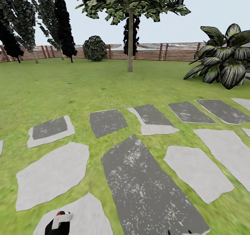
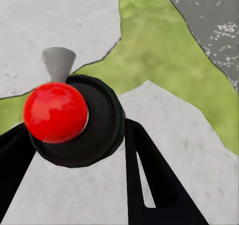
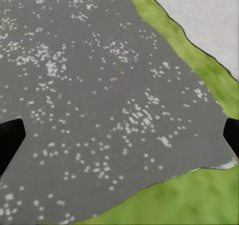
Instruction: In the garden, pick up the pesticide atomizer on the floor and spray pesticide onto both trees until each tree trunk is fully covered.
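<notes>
Clenched in the left tool (image 2: 74, 150), the pesticide atomizer (image 2: 79, 120) shows a dark body, red cap, grey nozzle.

Black end effector (image 2: 74, 185) fingers, white tabs

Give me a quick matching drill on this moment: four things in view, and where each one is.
1. pesticide atomizer
2. right claw
3. round bush
4. striped-leaf plant

a. open above the dark slab
b. against the fence
c. gripped in the left claw
d. right side of the lawn, head view

Pairs: 1-c, 2-a, 3-b, 4-d.
</notes>
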You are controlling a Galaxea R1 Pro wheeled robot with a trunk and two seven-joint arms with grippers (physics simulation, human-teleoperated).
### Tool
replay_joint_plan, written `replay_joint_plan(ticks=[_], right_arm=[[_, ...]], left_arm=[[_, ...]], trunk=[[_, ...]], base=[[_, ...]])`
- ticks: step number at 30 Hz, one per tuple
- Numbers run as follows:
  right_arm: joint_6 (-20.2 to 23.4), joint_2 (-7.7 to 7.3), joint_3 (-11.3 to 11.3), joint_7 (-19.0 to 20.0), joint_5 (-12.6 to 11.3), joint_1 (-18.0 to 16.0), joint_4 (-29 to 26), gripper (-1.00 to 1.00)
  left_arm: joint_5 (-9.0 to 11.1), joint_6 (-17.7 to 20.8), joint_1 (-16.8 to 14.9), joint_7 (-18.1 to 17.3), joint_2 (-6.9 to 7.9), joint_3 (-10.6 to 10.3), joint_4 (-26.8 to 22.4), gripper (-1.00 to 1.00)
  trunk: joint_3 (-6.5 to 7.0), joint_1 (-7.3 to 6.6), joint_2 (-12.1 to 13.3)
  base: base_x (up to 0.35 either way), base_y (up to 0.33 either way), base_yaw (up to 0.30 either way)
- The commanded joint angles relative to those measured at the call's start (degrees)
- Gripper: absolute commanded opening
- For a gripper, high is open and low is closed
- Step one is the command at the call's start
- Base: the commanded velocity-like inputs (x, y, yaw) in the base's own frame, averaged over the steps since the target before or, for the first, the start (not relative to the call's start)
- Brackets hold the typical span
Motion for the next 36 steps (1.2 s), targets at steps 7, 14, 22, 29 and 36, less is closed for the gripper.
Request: replay_joint_plan(ticks=[7,14,22,29,36], right_arm=[[-0.10,0.00,0.03,-0.40,0.42,-0.03,0.04,1.00],[-0.10,0.00,0.03,-0.40,0.42,-0.03,0.11,1.00],[-0.10,0.00,0.00,-0.47,0.42,-0.03,0.12,1.00],[-0.10,0.00,0.03,-0.49,0.42,-0.03,0.12,1.00],[-0.10,0.00,0.03,-0.49,0.42,-0.03,0.14,1.00]], left_arm=[[0.06,-0.18,-0.04,0.04,0.00,-0.01,0.04,-1.00],[0.09,-0.18,-0.03,0.04,0.00,0.02,0.04,-1.00],[0.05,-0.12,-0.03,0.04,0.00,0.08,0.04,-1.00],[0.05,-0.11,-0.03,0.04,0.00,0.08,0.04,-1.00],[0.06,-0.10,-0.03,0.04,0.00,0.08,0.04,-1.00]], trunk=[[-0.05,0.02,-0.02],[-0.05,0.02,-0.02],[-0.05,0.02,-0.02],[-0.05,0.02,-0.02],[-0.05,0.02,-0.02]], base=[[0.338,0.000,0.000],[0.338,0.000,0.000],[0.338,0.000,0.000],[0.338,0.000,0.000],[0.338,0.000,0.000]])
